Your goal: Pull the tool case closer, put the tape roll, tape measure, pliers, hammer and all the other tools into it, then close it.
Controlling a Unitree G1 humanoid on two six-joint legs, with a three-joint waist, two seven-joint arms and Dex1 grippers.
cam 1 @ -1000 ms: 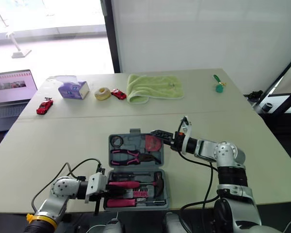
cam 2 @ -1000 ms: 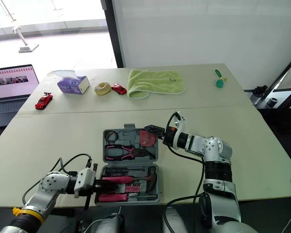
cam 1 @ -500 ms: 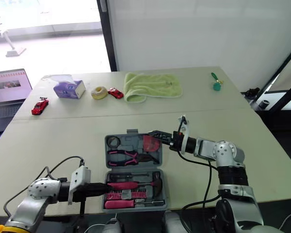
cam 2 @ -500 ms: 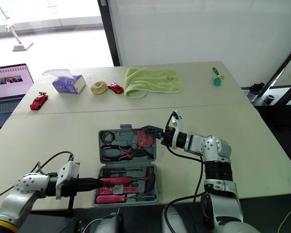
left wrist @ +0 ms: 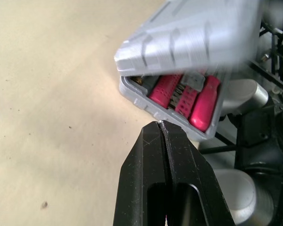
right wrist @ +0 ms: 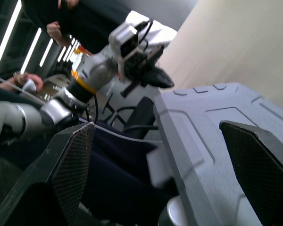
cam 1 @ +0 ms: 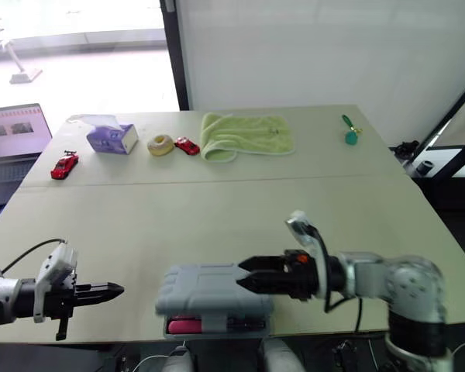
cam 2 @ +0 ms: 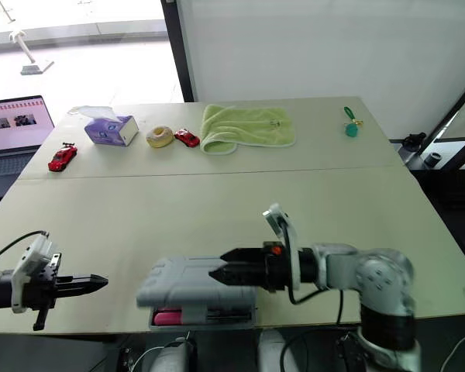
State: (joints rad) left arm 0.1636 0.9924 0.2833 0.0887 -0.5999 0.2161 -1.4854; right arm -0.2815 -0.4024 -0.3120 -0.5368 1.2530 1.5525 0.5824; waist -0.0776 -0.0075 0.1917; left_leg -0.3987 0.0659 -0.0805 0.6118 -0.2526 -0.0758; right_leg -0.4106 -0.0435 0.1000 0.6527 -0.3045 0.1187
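Pushing the tool case (cam 1: 205, 283) lid down, the wide-spread right gripper (cam 1: 242, 275) is needing even pressure to latch; left gripper (cam 1: 118, 291) is hanging aside, pinched together

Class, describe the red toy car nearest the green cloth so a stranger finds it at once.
On the far side of the beige table lies a green cloth. The red toy car sits left of it, beside a pale ring; the other red car stands alone near the left edge.
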